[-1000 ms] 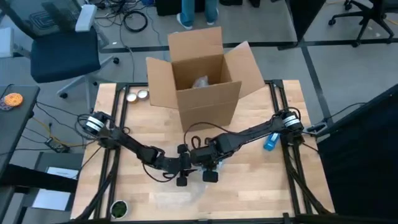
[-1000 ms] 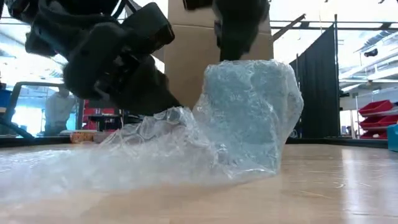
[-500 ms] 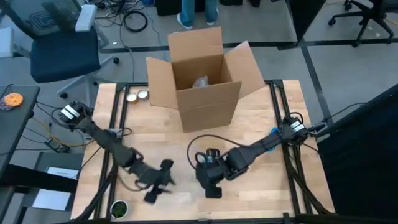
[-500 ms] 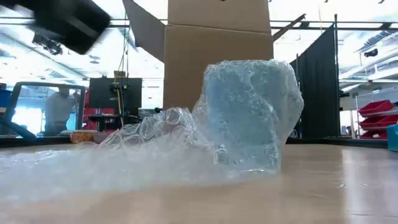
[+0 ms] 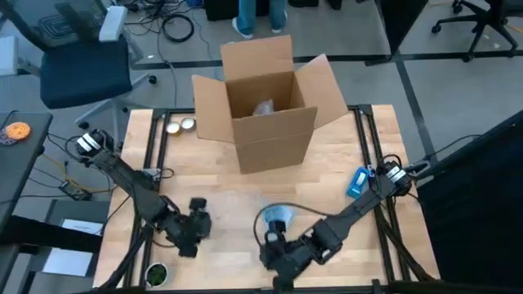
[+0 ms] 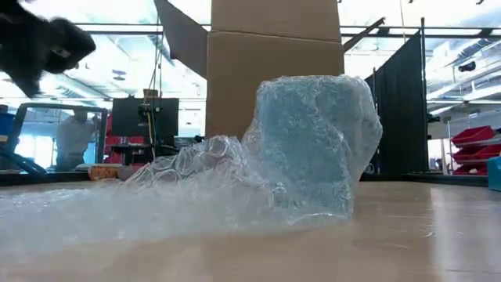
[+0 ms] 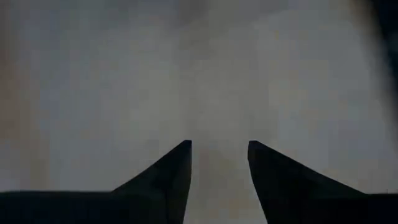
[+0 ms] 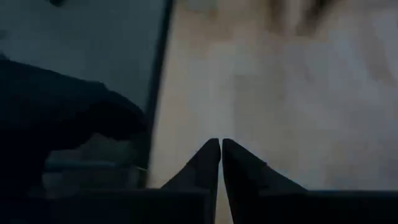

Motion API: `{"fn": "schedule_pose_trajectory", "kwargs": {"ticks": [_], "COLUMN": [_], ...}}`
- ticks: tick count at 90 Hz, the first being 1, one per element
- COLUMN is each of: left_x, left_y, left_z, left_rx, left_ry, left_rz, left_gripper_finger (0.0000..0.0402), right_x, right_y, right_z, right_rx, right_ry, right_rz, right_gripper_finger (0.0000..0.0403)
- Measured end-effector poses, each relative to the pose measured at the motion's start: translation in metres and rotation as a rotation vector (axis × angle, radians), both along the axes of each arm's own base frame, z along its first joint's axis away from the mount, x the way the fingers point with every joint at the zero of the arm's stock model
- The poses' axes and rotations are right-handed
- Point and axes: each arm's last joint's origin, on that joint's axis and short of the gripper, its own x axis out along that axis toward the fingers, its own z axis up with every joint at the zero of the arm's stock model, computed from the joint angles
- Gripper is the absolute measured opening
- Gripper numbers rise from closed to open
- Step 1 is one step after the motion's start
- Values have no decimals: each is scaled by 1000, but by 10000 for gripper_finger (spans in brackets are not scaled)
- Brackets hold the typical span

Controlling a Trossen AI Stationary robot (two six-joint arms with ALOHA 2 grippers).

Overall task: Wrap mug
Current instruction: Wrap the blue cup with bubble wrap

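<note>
The mug [image 6: 317, 145] sits upright on the table [image 5: 327, 175], swaddled in bubble wrap [image 6: 180, 192] that trails off flat to one side in the low view. From above, its pale blue top [image 5: 278, 216] shows in the middle of the table's near half. Behind it stands the open cardboard box [image 5: 265, 98], flaps spread, something pale inside. No readable writing anywhere.

The right gripper [image 5: 278, 260] hangs just beside the mug on its near side, clear of the wrap; its fingers [image 8: 211, 165] are pressed together with nothing between them. The left gripper [image 5: 189, 233] is well apart, near the table's left edge, fingers [image 7: 171, 174] spread with a gap, empty.

A blue object [image 5: 356, 183] lies by the right rail, two small round tins [image 5: 180, 125] at the far left.
</note>
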Motion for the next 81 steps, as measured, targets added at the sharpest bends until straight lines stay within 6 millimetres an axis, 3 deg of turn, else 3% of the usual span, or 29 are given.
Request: {"fn": "schedule_pose_trajectory", "kwargs": {"ticks": [18,35,54,74,81], "left_x": [-19,-31,-29,-33,-30], "left_y": [35,57,69,90,92], "left_z": [-6,-41,-71,-93,-99], "left_rx": [-34,-39,-96,-83,-91], "left_ry": [10,82,34,49,11], "left_rz": [253,391,456,563,544], "left_gripper_finger": [143,143,143,143,143], "right_x": [0,26,65,92,102], "right_y": [19,34,27,17,11], "right_z": [-31,-61,-80,-94,-110], "right_rx": [42,55,72,110,113], "right_ry": [-155,-231,-226,-227,-196], "right_rz": [49,136,148,193,201], "right_gripper_finger": [0,0,0,6,21]}}
